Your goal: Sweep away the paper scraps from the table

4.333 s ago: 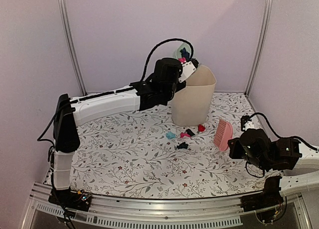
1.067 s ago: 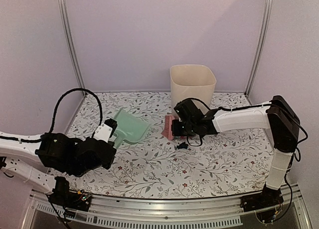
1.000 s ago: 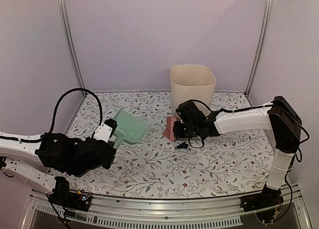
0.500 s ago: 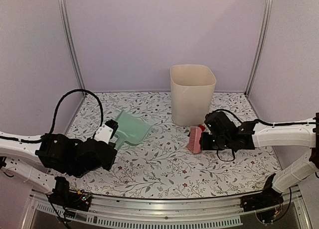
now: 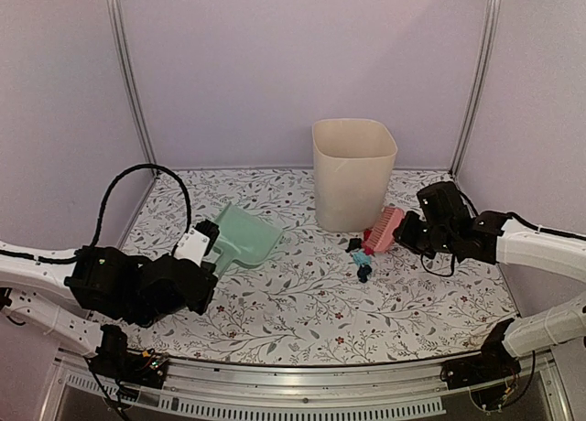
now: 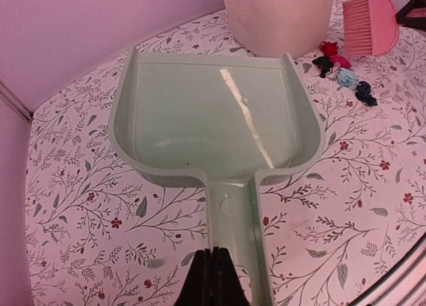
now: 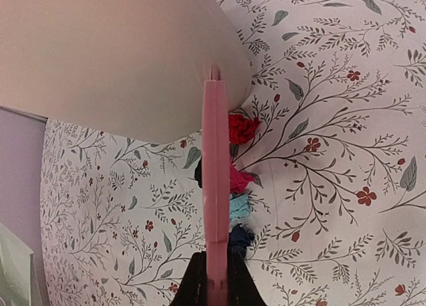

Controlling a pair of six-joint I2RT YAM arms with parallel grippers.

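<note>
Top external: 5 paper scraps (image 5: pixel 360 257); L jaws grip dustpan (image 5: pixel 245 236) (R jaws: brush (image 5: pixel 385 229)).

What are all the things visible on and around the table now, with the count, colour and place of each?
paper scraps: about five, red, magenta, black, teal and navy, clustered on the table at the foot of the bin
dustpan: one, mint green, empty, over the left half of the table, mouth towards the bin
brush: one, pink, just right of the scraps, beside the bin
bin: one, cream, at the back of the table
table: one, white with grey vines and small red flowers
left gripper: one, black, shut on the dustpan's handle
right gripper: one, black, shut on the brush's handle
</note>
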